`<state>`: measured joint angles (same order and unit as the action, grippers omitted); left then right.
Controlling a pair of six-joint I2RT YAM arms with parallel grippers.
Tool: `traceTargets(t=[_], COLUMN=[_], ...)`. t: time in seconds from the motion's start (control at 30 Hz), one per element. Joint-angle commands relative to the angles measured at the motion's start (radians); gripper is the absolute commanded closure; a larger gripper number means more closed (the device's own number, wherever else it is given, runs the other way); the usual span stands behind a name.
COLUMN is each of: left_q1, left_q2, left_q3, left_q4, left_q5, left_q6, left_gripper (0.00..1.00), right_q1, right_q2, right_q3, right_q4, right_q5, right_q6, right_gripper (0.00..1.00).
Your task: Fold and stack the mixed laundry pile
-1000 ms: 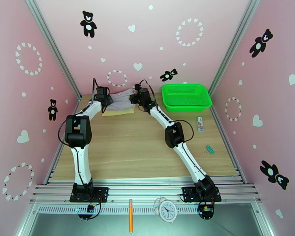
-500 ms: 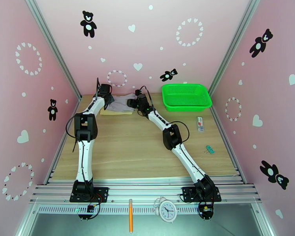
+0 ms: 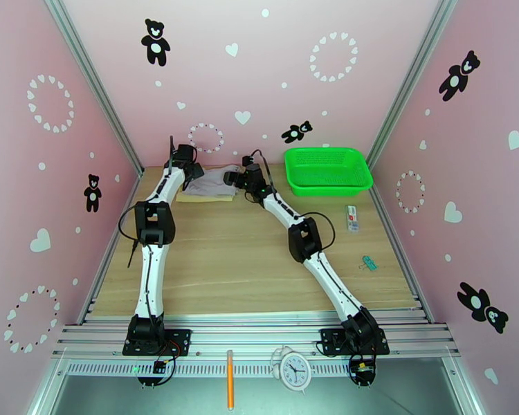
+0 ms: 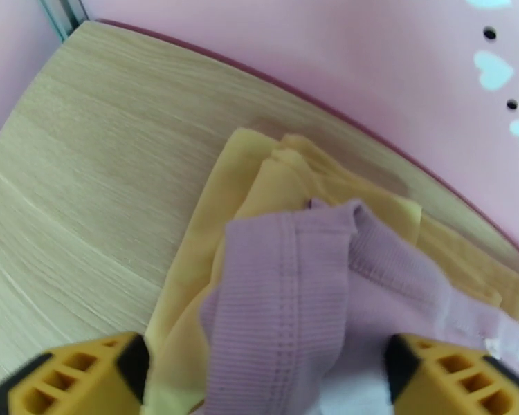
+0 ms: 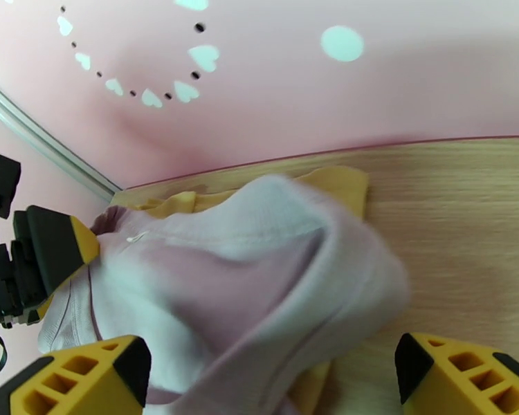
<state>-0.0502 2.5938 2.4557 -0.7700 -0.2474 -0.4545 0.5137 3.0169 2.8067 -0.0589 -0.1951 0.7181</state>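
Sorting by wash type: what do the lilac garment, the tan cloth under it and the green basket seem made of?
Lilac garment: soft ribbed knit, probably cotton jersey; fine ribs and a stitched seam show.
Tan cloth: thin, smooth, matte fabric; weave too fine to tell.
Green basket: shiny moulded plastic, perforated mesh floor.

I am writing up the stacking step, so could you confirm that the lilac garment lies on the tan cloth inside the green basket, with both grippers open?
Not quite: the lilac garment lies on the tan cloth on the table, left of the green basket, not inside it, as the top external view shows. The left gripper and right gripper are open.
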Motion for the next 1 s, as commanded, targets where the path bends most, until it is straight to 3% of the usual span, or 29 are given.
traceTargets(t=[0.0, 0.17, 0.3, 0.37, 0.47, 0.53, 0.6, 0.7, 0.77, 0.8, 0.83, 0.93, 0.97], left_q1=[0.009, 0.009, 0.009, 0.009, 0.009, 0.009, 0.009, 0.009, 0.009, 0.009, 0.009, 0.009, 0.007], left_q2=[-0.059, -0.245, -0.512, -0.696, -0.918, -1.008, -1.069, -1.150, -1.199, -1.214, -1.220, -1.179, -1.134], left_q3=[0.026, -0.068, -0.326, -0.515, -0.721, -0.801, -0.884, -1.037, -1.141, -1.175, -1.206, -1.225, -1.202], left_q4=[-0.029, 0.016, 0.148, 0.248, 0.322, 0.309, 0.301, 0.339, 0.392, 0.411, 0.428, 0.480, 0.481], left_q5=[-0.031, -0.034, -0.003, 0.012, 0.011, 0.012, 0.022, 0.061, 0.082, 0.090, 0.100, 0.232, 0.280], left_q6=[0.038, 0.085, 0.113, 0.135, 0.168, 0.189, 0.194, 0.164, 0.137, 0.128, 0.118, 0.124, 0.127], left_gripper=[0.01, 0.01, 0.01, 0.01, 0.01, 0.01, 0.02, 0.09, 0.21, 0.30, 0.50, 0.94, 1.00], right_q1=[-0.020, -0.033, -0.030, -0.021, -0.013, -0.019, -0.023, -0.027, -0.038, -0.044, -0.055, -0.079, -0.082], right_q2=[-0.149, -0.301, -0.465, -0.614, -0.842, -0.901, -0.858, -0.646, -0.444, -0.386, -0.336, -0.265, -0.261], right_q3=[0.010, -0.056, -0.150, -0.309, -0.621, -0.689, -0.618, -0.330, -0.090, -0.033, -0.018, -0.034, -0.043], right_q4=[-0.016, -0.118, -0.286, -0.318, -0.215, -0.213, -0.294, -0.452, -0.503, -0.484, -0.421, -0.292, -0.278], right_q5=[-0.032, -0.093, -0.121, -0.078, -0.007, -0.031, -0.094, -0.222, -0.281, -0.296, -0.321, -0.376, -0.395], right_q6=[-0.019, -0.079, -0.181, -0.255, -0.327, -0.331, -0.326, -0.301, -0.253, -0.218, -0.170, -0.075, -0.073], right_gripper=[0.01, 0.01, 0.01, 0.01, 0.01, 0.04, 0.17, 0.55, 0.92, 1.00, 1.00, 1.00, 1.00])
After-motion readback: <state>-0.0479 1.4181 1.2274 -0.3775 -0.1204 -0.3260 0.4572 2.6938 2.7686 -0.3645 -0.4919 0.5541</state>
